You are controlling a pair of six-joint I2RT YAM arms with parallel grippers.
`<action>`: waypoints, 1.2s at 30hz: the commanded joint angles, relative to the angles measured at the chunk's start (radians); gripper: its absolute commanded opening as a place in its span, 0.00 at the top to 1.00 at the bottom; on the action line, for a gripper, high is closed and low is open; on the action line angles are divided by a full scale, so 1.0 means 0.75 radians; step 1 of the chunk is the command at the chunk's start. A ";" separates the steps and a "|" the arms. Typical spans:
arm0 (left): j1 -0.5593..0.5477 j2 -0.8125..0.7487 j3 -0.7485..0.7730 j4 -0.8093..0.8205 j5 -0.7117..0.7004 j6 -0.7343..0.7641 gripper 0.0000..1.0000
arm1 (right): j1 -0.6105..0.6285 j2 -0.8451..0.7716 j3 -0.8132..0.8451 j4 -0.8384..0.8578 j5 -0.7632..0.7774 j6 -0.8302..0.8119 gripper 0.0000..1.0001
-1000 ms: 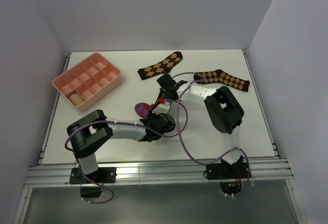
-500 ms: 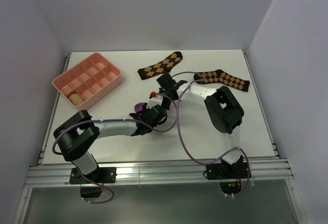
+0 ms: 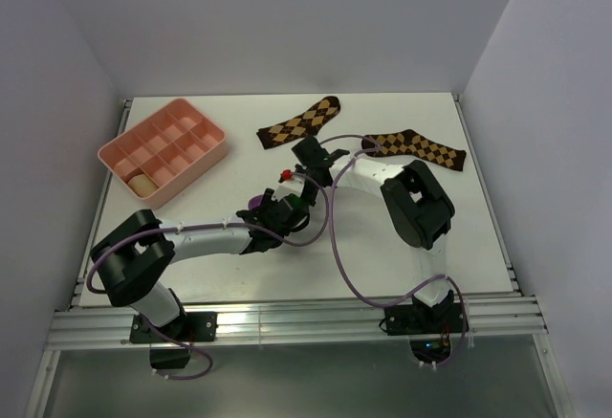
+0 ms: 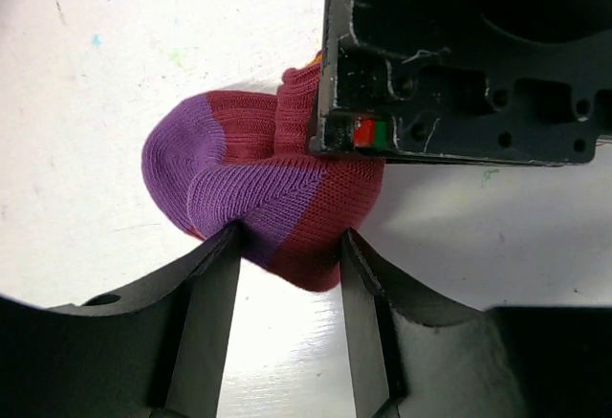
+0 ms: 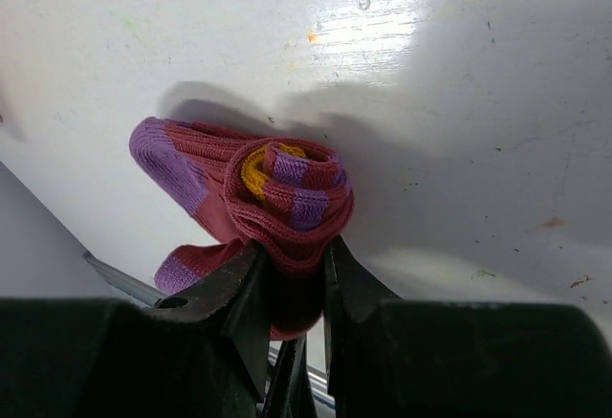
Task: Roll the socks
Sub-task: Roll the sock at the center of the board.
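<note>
Left gripper (image 4: 289,236) first: its black fingers (image 4: 206,313) stand apart, one on each side of the near end of the crimson ribbed knit sock with purple toe and heel (image 4: 253,184). They brush the fabric without visibly squeezing it. The left arm (image 3: 206,236) is stretched low, elbow out at the near left, forearm running right toward mid-table.

Over to the right gripper (image 5: 292,255), and that one is clamped: jaws nearly together, pinching the underside of the rolled-up sock, an orange-yellow cuff peeking from the roll's centre. The right arm (image 3: 416,203) is folded, elbow at the right, forearm reaching left so both wrists meet over the middle of the white table (image 3: 478,236). The sock sits right there between the two tools; whether it touches the tabletop, I can't tell.

At the far left, a pink plastic compartment tray (image 3: 206,155) holds a tan rolled bundle (image 3: 142,184) in its near corner compartment, too small to say more. Two dark brown argyle socks lie flat toward the far edge, one (image 3: 299,121) beyond the grippers and one (image 3: 416,148) to the right.
</note>
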 commanded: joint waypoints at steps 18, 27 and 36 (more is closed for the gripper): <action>-0.120 -0.117 0.156 -0.083 -0.173 0.145 0.48 | -0.003 0.025 -0.022 -0.056 -0.065 -0.026 1.00; -0.122 -0.038 0.127 -0.026 -0.114 0.116 0.47 | -0.009 0.021 -0.036 -0.053 -0.075 -0.024 1.00; -0.096 0.054 0.062 0.005 -0.087 0.024 0.47 | -0.015 0.017 -0.071 -0.035 -0.096 -0.022 1.00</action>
